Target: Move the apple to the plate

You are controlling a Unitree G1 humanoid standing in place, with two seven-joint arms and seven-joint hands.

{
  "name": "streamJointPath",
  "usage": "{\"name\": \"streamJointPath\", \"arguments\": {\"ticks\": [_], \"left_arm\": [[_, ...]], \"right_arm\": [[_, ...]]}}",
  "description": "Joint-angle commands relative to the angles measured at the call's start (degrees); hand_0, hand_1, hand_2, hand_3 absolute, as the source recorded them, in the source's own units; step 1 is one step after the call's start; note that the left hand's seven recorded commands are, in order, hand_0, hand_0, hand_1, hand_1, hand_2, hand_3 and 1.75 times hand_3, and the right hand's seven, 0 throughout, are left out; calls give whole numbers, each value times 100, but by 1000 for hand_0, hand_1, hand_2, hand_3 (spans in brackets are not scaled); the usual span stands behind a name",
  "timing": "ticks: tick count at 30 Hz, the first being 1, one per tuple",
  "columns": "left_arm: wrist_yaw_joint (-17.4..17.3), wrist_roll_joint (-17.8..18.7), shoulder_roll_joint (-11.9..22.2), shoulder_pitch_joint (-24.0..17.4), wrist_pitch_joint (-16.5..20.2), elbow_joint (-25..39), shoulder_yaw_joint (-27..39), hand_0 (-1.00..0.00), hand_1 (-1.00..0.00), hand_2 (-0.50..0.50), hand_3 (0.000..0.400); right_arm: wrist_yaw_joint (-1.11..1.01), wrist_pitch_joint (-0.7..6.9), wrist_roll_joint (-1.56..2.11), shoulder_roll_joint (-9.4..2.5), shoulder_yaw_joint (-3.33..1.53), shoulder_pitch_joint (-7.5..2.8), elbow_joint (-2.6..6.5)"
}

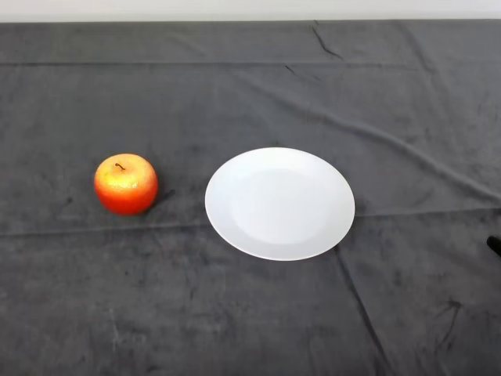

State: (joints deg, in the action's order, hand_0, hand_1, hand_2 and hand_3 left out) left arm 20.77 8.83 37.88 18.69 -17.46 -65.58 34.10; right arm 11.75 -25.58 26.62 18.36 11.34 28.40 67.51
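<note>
The table [250,313] fills the whole head view under its dark, creased cloth [391,94], with long folds running across it from the far edge toward the right side; the white plate [279,203] lies near the middle, bare and flat on the cloth; the apple [125,183], red and orange with its stem up, sits on the cloth beside the plate, to the plate's left and not touching it, with a strip of cloth between the two.

The robot hand does not show well enough for me to tell whether it is spread or pressed together, but it is pinching nothing, and places cannot be fixed against it; since the left arm would enter from the lower left, the apple is likely the nearer of the two things to it, with the plate beyond on the apple's far side.

The task looks not yet begun: the apple is off the plate.

What could go wrong from here (a judgement only): the apple is round and smooth, so a grasp set off its middle could squeeze it out or send it rolling away; a low carry could clip the plate's rim and shift the plate; a release from too high could let the apple roll off the shallow plate.
</note>
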Motion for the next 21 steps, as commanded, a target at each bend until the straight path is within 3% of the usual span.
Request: {"name": "streamJointPath", "arguments": {"ticks": [1,21], "left_arm": [[55,35,1,-79,65,145,-204,0,0,0,0],[55,79,8,-76,52,141,-241,0,0,0,0]], "right_arm": [[30,303,-21,-206,93,-278,247],[31,303,-21,-206,93,-278,246]]}}
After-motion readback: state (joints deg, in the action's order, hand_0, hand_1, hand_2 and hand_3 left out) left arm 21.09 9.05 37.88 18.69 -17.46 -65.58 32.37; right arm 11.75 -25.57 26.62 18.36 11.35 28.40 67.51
